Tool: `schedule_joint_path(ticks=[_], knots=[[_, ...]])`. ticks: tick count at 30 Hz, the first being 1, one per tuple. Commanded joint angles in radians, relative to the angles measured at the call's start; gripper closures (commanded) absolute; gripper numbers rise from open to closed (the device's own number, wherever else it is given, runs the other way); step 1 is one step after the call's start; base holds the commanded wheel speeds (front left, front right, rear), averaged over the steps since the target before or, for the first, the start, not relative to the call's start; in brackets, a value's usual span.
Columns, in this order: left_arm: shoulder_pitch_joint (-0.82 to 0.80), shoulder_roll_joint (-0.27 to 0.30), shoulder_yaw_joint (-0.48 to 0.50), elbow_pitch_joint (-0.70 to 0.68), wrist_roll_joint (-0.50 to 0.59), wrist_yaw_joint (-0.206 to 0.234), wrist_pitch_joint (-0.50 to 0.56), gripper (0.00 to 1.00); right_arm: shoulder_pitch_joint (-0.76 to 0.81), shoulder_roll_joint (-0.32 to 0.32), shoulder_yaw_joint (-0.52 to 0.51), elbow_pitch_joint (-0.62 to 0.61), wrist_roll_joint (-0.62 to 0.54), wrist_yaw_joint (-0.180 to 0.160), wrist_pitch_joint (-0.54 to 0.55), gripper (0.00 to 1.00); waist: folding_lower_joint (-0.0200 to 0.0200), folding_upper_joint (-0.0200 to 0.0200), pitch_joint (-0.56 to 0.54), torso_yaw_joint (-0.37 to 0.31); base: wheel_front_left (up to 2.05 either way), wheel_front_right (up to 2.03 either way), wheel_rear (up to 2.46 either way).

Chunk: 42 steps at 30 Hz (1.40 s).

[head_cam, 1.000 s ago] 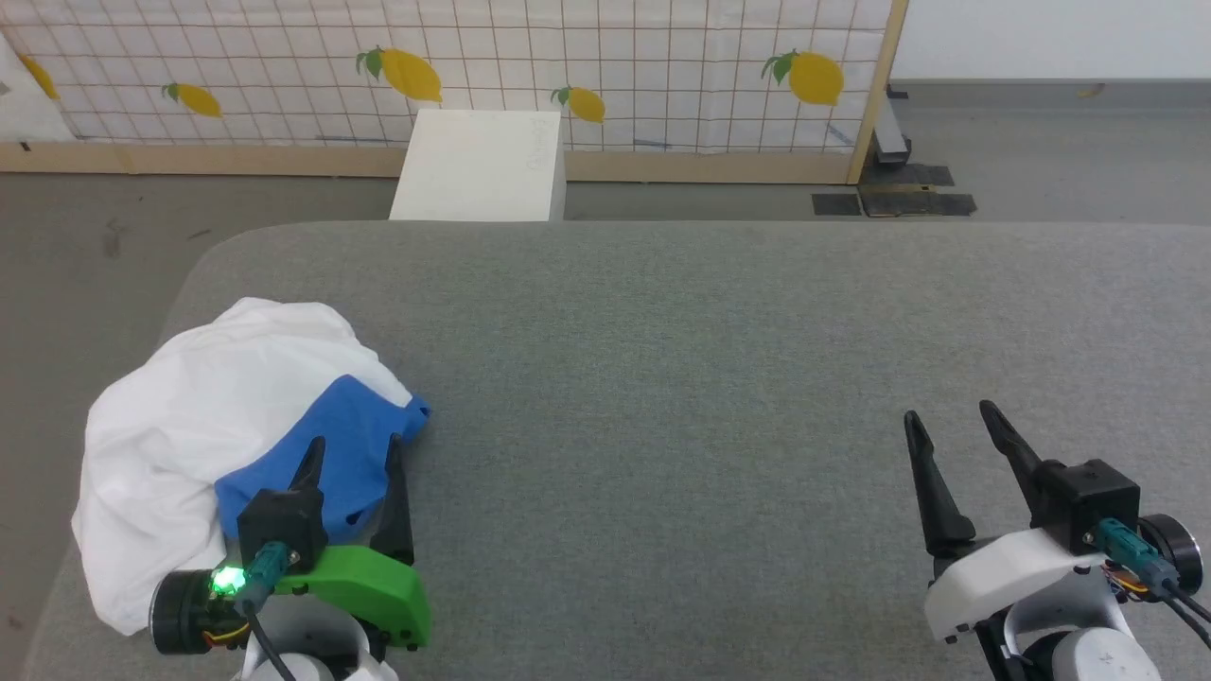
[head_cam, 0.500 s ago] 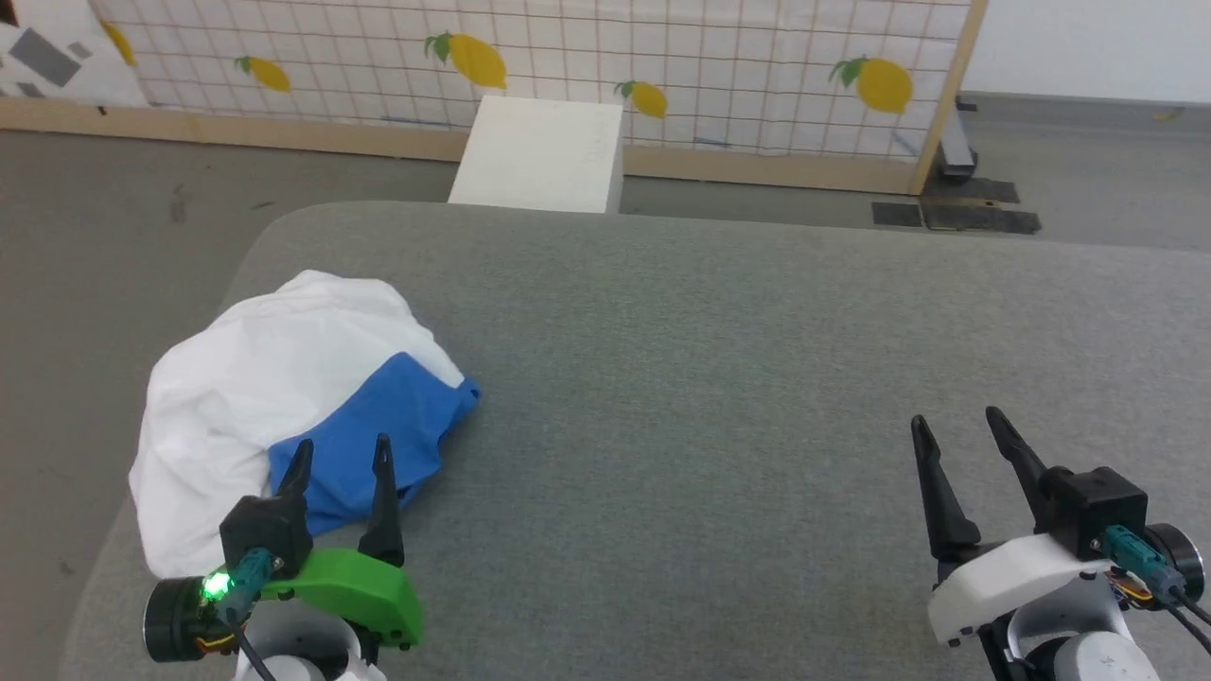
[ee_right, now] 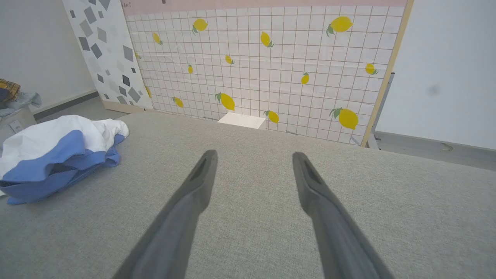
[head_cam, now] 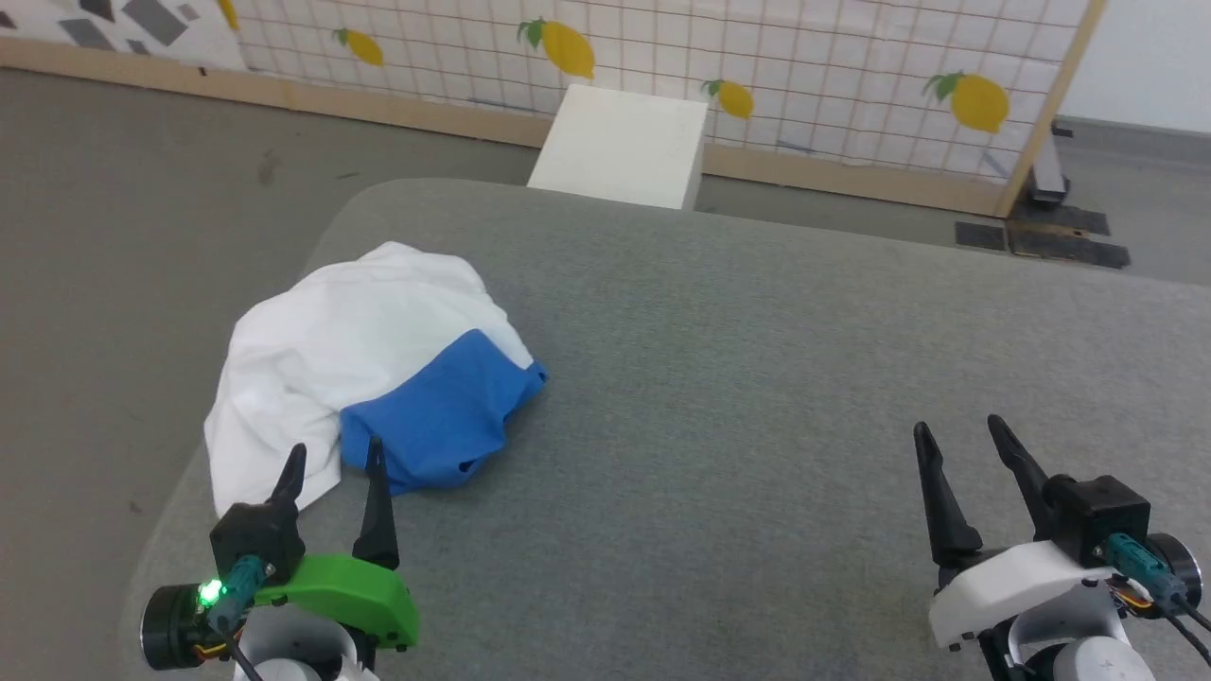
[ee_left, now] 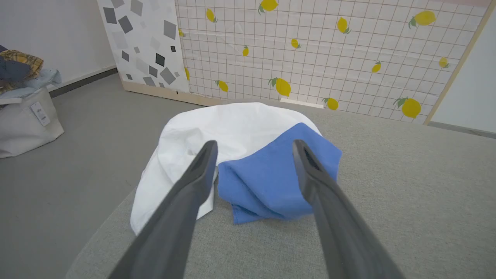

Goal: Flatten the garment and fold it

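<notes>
Crumpled white-and-blue thin-cloth T-shirt on grey fabric surface.
My left pincer and right pincer gape wide, empty.

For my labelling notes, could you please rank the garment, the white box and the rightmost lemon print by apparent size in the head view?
Largest: garment.
Then: white box, though it sits farther away.
Smallest: lemon print.

Grey cushioned surface lying before a lemon-print screen
A white box is standing on the grey floor between the surface's far edge and the screen; a pale bag is sitting off to one side, holding piled clothes.
</notes>
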Motion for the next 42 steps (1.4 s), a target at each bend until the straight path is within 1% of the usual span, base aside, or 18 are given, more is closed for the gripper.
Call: schedule_joint_path(ticks=[1,11,21,38,42], knots=[[0.008,0.003,0.002,0.006,-0.014,0.006,-0.013,0.00,0.004,0.000,-0.002,0.007,0.010,-0.001,-0.013,0.00,0.0000,0.0000,0.005,0.029,0.00,0.00,0.00],[0.009,0.000,0.004,0.021,-0.035,0.010,-0.034,0.00,0.001,0.000,-0.003,0.031,0.019,-0.001,-0.034,0.00,0.0000,0.0000,0.011,0.105,0.00,0.00,0.00],[0.012,-0.001,0.012,0.036,-0.051,0.011,-0.054,0.00,0.003,0.001,-0.005,0.058,0.037,-0.001,-0.055,0.00,0.0000,0.0000,0.011,0.164,0.00,0.00,0.00],[0.016,-0.003,0.017,0.069,-0.082,0.022,-0.089,0.00,-0.006,0.001,-0.011,0.103,0.071,-0.001,-0.090,0.00,0.0000,0.0000,0.015,0.231,0.00,0.00,0.00],[-0.009,-0.004,0.022,0.058,-0.115,0.011,-0.098,0.00,-0.011,0.001,-0.012,0.106,0.078,-0.001,-0.098,0.00,0.0000,0.0000,0.020,0.238,0.00,0.00,0.00]])
